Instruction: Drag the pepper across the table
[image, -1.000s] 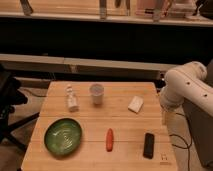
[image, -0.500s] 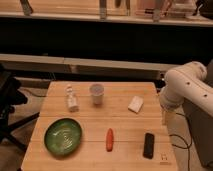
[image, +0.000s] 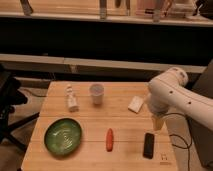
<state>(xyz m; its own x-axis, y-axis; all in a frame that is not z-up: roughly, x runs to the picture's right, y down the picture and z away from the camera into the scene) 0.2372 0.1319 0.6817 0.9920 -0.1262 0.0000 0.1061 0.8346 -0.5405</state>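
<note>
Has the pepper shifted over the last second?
No. The pepper lies as before between bowl and phone; the claw hangs near the right edge of the table.

End effector (image: 158, 121) above right edge of the desk (image: 125, 127), largely hidden behind the arm (image: 175, 95), which runs off frame right; corner logo (image: 164, 160) illegible.

one camera | high, looking down across table (image: 122, 120) | gripper (image: 158, 122) at right edge
</note>
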